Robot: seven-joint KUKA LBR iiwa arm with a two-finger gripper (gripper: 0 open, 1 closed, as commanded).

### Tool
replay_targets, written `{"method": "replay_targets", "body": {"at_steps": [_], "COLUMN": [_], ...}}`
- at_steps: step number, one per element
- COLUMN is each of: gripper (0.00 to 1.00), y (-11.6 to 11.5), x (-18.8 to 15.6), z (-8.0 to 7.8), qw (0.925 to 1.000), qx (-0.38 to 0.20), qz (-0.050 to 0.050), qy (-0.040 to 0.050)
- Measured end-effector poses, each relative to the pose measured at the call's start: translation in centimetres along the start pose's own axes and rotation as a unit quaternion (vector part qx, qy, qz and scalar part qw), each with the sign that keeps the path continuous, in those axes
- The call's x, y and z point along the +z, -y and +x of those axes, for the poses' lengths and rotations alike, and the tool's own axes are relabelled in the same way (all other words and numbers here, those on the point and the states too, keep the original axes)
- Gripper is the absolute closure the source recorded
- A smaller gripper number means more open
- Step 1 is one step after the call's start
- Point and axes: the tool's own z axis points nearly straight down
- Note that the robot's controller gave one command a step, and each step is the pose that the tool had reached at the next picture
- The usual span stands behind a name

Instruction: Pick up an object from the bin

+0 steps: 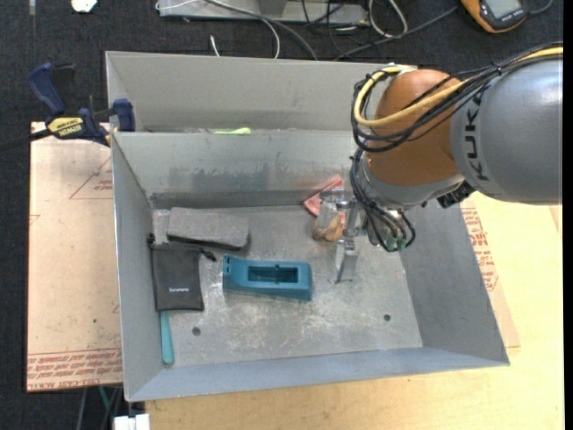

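Up top, grey arm (524,124) with orange cover (416,124). Below, gripper (344,270) low near bin (134,267) right side; open or closed, cannot tell. Just beside it, small brown lump (329,228) and pink scrap (320,201) by back wall.

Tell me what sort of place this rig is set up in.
Most likely a robotics lab or test bench, not a factory line. The KUKA arm hangs over a grey metal bin, loose cables trail across the dark surface behind it, and an orange handheld unit lies nearby.

Pink thing (320,198) partly hidden behind wrist (403,150); brown lump (329,230) half covered
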Motion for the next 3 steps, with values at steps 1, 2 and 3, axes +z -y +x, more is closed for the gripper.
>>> {"method": "replay_targets", "body": {"at_steps": [1,2,3], "gripper": [0.0,0.0,0.0], "y": [0.0,-6.4,-6.7], "x": [-0.4,7.0,6.7], "z": [-0.2,0.8,0.5], "qw": [1.0,0.9999,0.9999], "qx": [0.0,0.01,0.004], "qz": [0.0,-0.001,-0.003], "qy": [0.0036,0.0054,0.0126]}}
